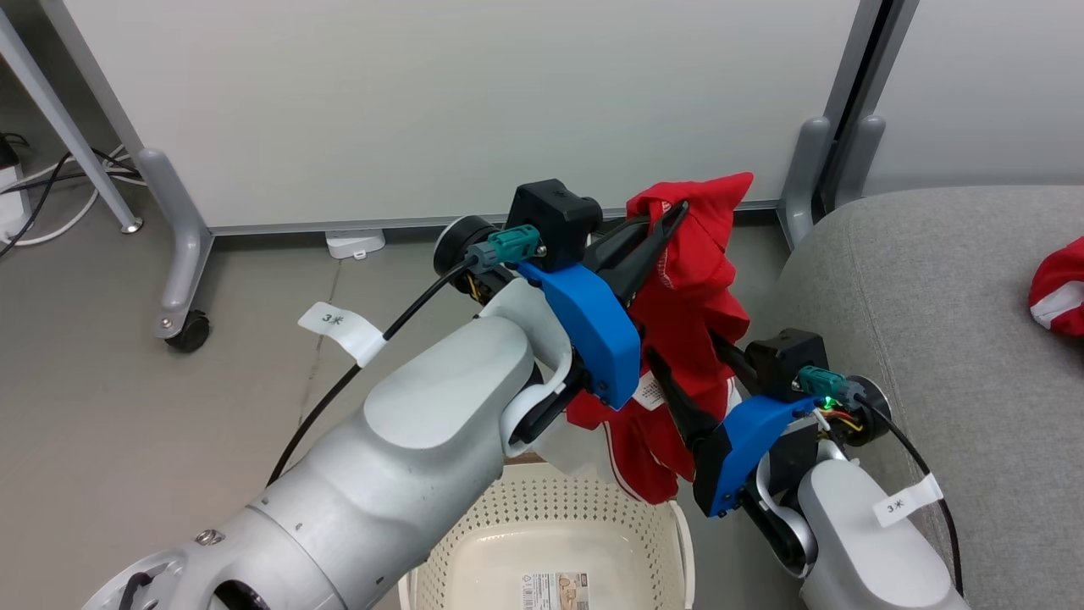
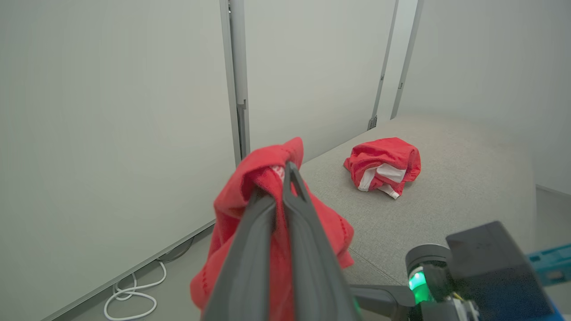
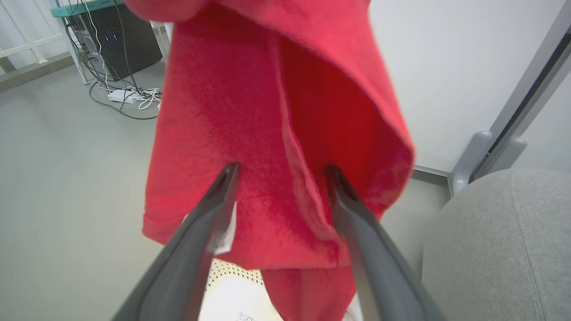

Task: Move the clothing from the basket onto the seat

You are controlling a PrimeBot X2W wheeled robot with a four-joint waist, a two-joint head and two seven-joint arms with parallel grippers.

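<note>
Red fabric garment (image 1: 686, 296): hangs over cream perforated plastic basket (image 1: 508, 525), beside light grey upholstered sofa (image 1: 923, 339), rounded edge near, open seat surface beyond. Left fingers (image 2: 308, 249), raised, clamp it; right fingers (image 3: 357, 232) spread wide, tips against cloth.

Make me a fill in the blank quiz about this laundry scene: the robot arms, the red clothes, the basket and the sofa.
1. The left gripper is ___ on the hanging red garment.
2. The right gripper is ___, its two fingers spread.
3. The second red garment lies on the grey ___.
4. Below the hanging garment stands the white perforated ___.
Missing words: shut; open; sofa; basket.
</note>
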